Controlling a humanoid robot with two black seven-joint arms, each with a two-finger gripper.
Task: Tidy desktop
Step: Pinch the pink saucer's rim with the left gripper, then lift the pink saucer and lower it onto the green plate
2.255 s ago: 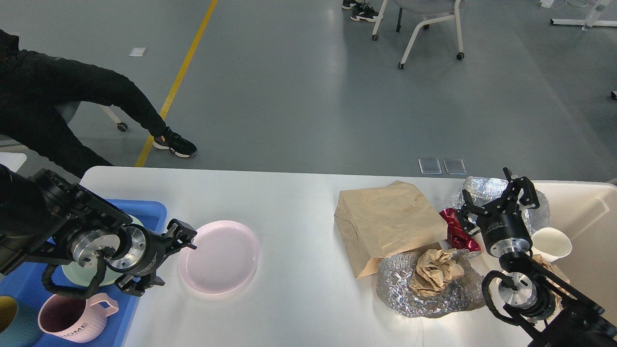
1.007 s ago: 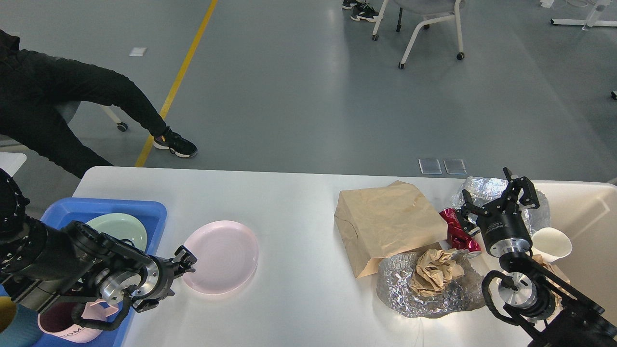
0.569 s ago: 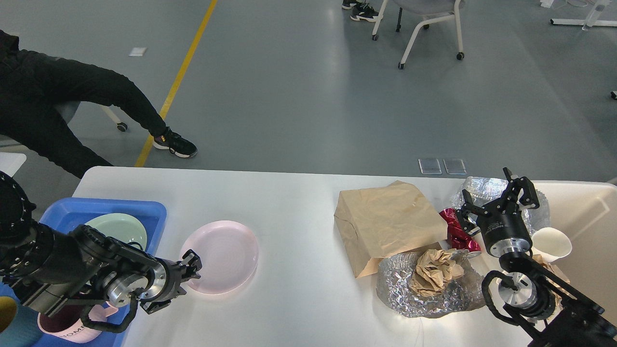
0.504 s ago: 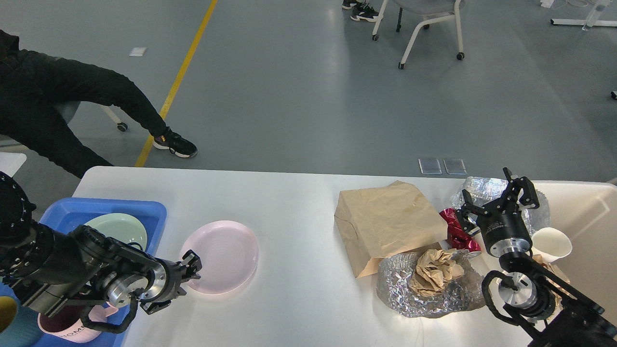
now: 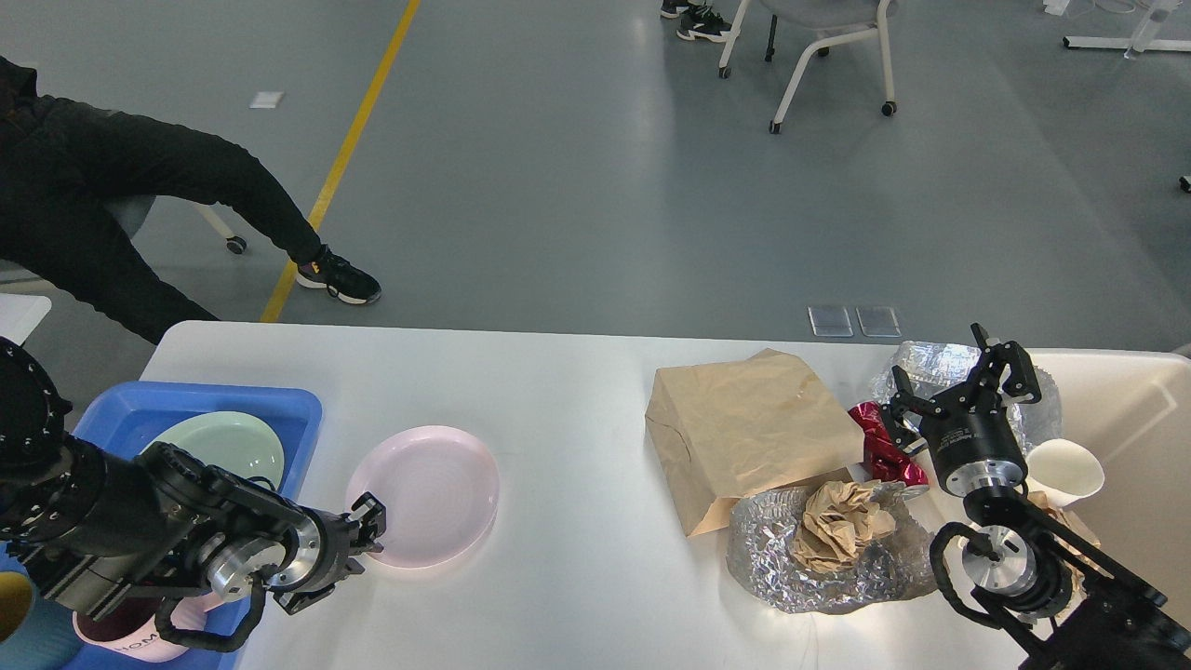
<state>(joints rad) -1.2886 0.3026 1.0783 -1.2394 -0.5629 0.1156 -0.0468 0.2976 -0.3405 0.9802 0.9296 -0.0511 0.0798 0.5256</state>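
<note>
Head view, left to right: a blue tray sits at the left end of the desktop, holding a green plate, a pink mug and a teal cup at the lower edge. My left gripper reaches low to the near left rim of the pink plate, which lies flat on the desktop just beside the tray. Whether its fingers are already pinching the rim, I cannot tell; they are small and dark here.

The risk, as I judge it, is a thin hold on a smooth, shallow rim. If I lift with only the lip caught, the plate may tip and slip out, or scrape across the white surface instead of rising. Swinging it left could knock the tray wall or clatter onto the green plate.

Well apart to the right lies the litter: a brown paper bag, a foil wrap holding crumpled paper, a red wrapper, more foil and a white paper cup. My right gripper hangs over the red wrapper with its fingers spread, empty. A beige bin stands at the far right. A careless sweep there could scatter the loose foil.
</note>
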